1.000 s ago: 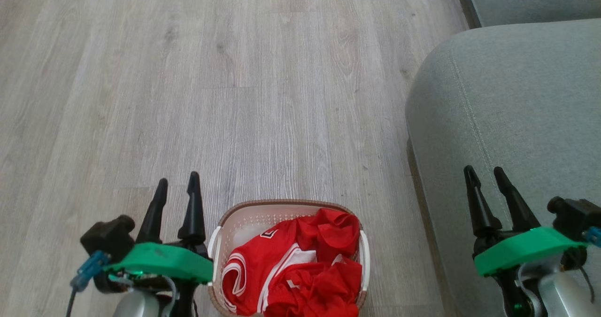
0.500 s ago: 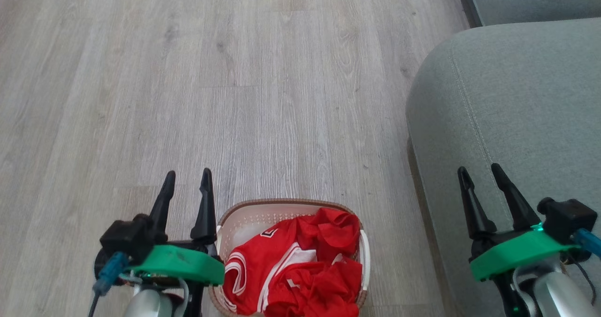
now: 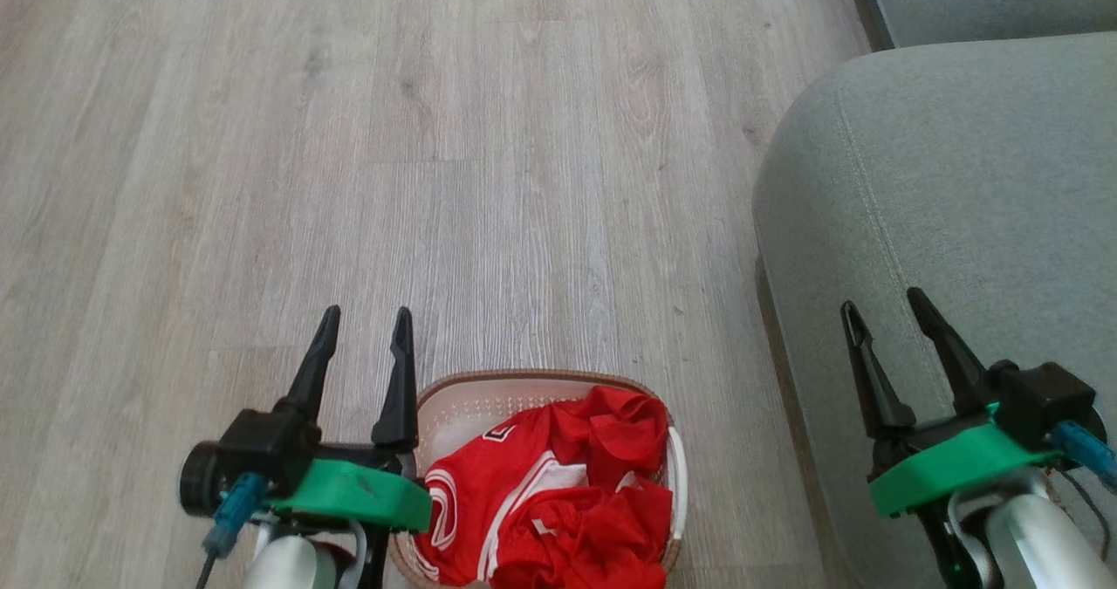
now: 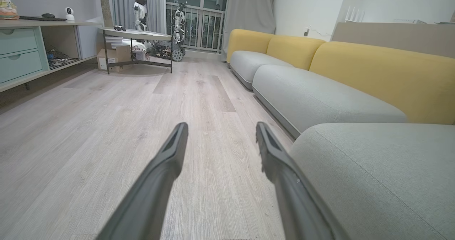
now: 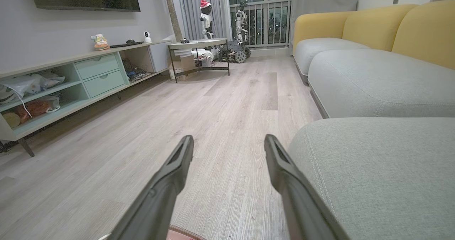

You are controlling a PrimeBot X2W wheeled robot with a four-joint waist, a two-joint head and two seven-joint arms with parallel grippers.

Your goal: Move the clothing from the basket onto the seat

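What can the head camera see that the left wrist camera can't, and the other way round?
Head camera: the basket with the red clothing inside, and the right pincer, open.

Left wrist camera: yellow sofa backs, a table, a drawer cabinet and a robot figure in a red hat.

Both: the wooden floor, the grey-green seat and the left pincer, open.

The pale wood-plank floor [image 3: 436, 179] carries the basket [image 3: 489, 404] at its near edge. The seat [image 3: 960, 179] stands along the floor's right side, near the basket but not touching it.
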